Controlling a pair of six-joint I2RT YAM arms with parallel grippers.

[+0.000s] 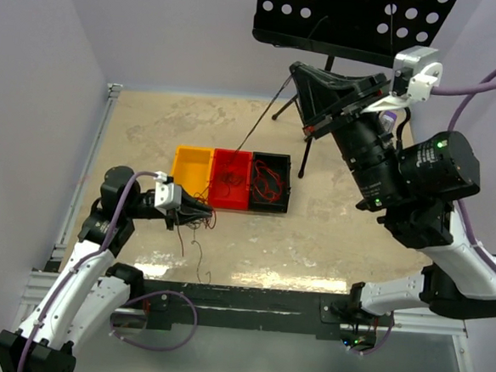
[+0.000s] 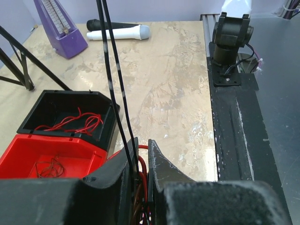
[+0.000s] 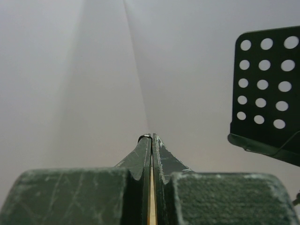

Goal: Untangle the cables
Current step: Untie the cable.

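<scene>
Partly done, I'd say: red wires [image 1: 268, 183] lie in the black tray [image 1: 272, 158] and a dark curl [image 2: 50, 167] in the red tray [image 1: 230, 203], yet the left gripper [image 1: 202, 210] clamps a mixed bunch of cables [image 2: 140, 173] beside them, while the raised right gripper [image 1: 294, 68], pinched together, seems to stretch a dark strand [image 2: 111, 86] from it.

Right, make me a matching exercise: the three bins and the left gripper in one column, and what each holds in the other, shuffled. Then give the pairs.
Column one
1. yellow bin
2. red bin
3. black bin
4. left gripper

Column two
A. dark wires inside
B. clamped on a bundle of red and dark wires
C. red wires inside
D. no wires seen inside

Pairs: 1-D, 2-A, 3-C, 4-B
</scene>
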